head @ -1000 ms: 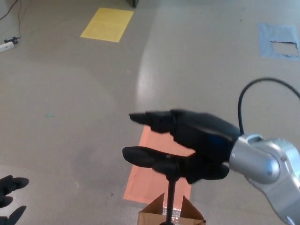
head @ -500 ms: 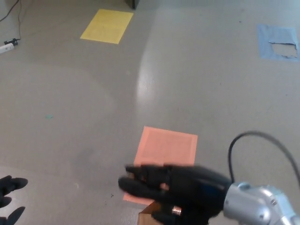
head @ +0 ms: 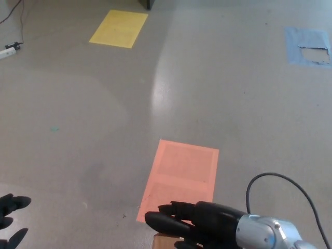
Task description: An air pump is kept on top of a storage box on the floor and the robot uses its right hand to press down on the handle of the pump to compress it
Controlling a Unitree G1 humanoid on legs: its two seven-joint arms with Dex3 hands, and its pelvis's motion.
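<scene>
Now, looking down from the head camera, the right hand (head: 194,228) is sitting very low at the bottom edge of the picture, its silver wrist (head: 264,234) and a looping black cable (head: 280,179) trailing off to the right. Its fingers (head: 163,224) are lying flat and stretched out toward the left, thumb tucked under, and whether they are closing on the pump handle I cannot tell, because the handle is hidden beneath the palm. Just under the fingers a brown corner of the storage box (head: 165,241) is peeking out at the frame's edge; the pump itself is not showing. Beyond the hand, an orange patch (head: 181,174) is lying on the grey floor (head: 104,114), with a yellow patch (head: 119,27) far up the picture and a torn blue patch (head: 308,45) at the upper right. Over at the lower left corner, the left hand (head: 11,220) is showing only its fingertips, spread apart and holding nothing. A white plug strip (head: 9,50) is resting at the far left edge.
</scene>
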